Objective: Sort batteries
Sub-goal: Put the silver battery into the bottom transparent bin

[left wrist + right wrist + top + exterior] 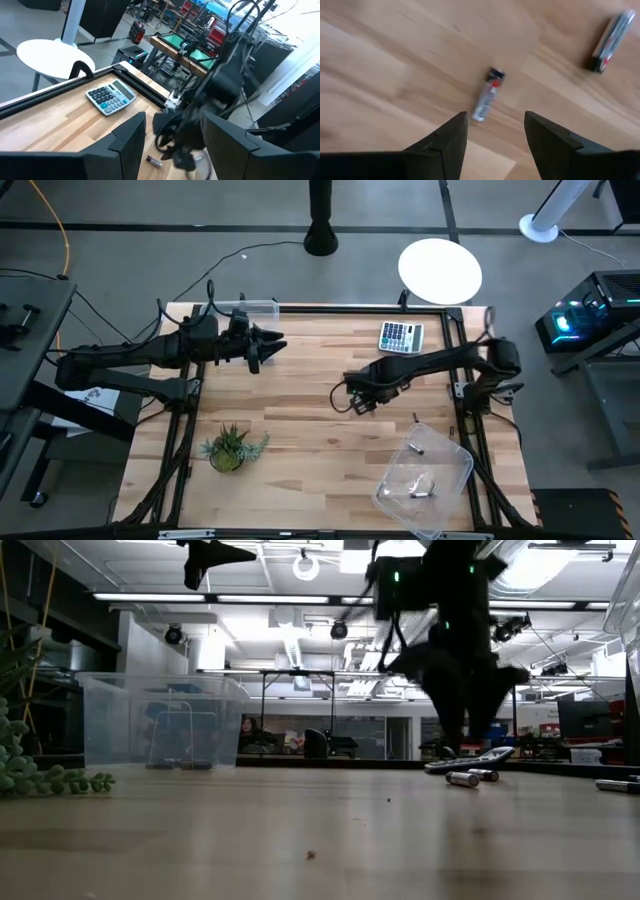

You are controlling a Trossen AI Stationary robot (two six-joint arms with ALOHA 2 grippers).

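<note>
Two small silvery batteries lie on their sides on the wooden table: one [489,95] just ahead of my right gripper [495,135], the other [610,42] farther off. In the low view they are a near battery [462,778] and a far battery [484,774]. My right gripper [358,400] hangs over the table's middle, pointing down, open, with nothing between its fingers. My left gripper [268,346] is raised at the far left, pointing level toward the right, open and empty [175,145]. More batteries [421,492] lie in a clear tub [392,485].
A grey calculator [400,337] lies near the far edge. A second clear tub [250,307] stands at the far left behind my left gripper. A small green plant [230,448] sits near left. Another battery [612,785] lies at the low view's right edge.
</note>
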